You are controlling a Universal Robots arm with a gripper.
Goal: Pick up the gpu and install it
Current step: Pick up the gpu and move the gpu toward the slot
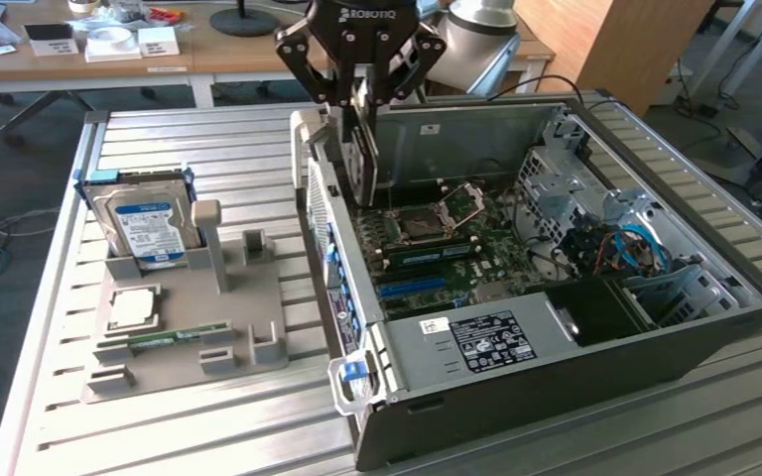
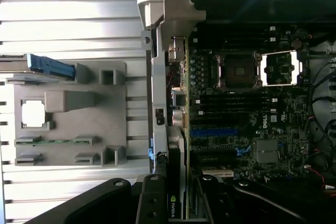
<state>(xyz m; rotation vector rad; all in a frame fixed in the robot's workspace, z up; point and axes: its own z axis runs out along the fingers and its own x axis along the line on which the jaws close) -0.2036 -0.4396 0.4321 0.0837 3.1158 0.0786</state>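
The gpu hangs upright and edge-down, a thin dark card with a silver end bracket. My gripper is shut on its top edge. It hovers just inside the open computer case, by the rear wall at the exterior view's left and above the motherboard. In the wrist view the gpu appears edge-on between my gripper's black fingers. It runs alongside the case's rear wall, beside the blue expansion slot.
A grey fixture tray on the slatted table holds a blue-labelled hard drive, a processor and a green memory stick. Cables and drive cages fill the case's far side. A cluttered desk stands behind.
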